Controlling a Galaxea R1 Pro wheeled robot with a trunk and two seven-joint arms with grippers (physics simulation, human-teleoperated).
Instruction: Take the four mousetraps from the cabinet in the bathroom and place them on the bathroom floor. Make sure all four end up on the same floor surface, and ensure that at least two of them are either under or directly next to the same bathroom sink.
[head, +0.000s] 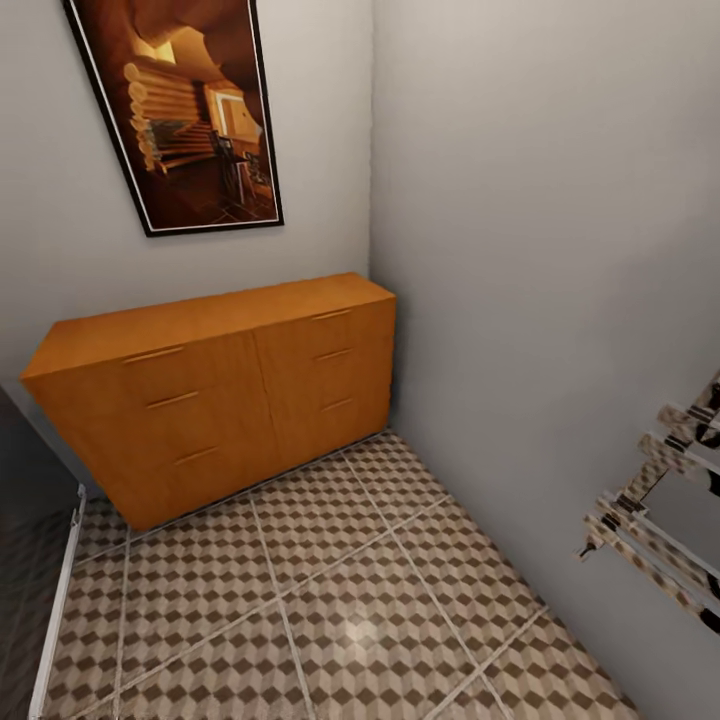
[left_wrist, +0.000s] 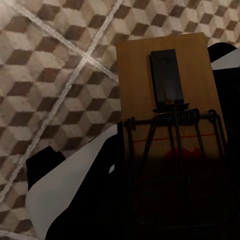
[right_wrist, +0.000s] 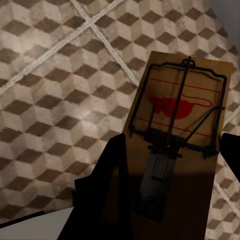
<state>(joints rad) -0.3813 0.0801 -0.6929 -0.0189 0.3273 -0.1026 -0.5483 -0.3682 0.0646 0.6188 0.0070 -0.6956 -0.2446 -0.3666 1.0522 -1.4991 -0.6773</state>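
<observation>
The orange-brown cabinet (head: 215, 385) stands against the back wall in the head view, all its drawers shut. In front of it spreads the cube-patterned bathroom floor (head: 320, 590). In the left wrist view a wooden mousetrap (left_wrist: 167, 95) with a wire spring lies between the dark fingers of my left gripper (left_wrist: 150, 165), held above the tiles. The right wrist view has a second mousetrap (right_wrist: 177, 125), with a red print, clamped in my right gripper (right_wrist: 167, 185) over the same tiled floor (right_wrist: 55, 90). The sink and the other mousetraps are out of view.
A framed picture (head: 180, 110) hangs above the cabinet. Grey walls meet in the corner right of it. A patterned rack-like object (head: 655, 520) juts in at the right edge. A darker floor area with a white edge strip (head: 55, 610) lies at the left.
</observation>
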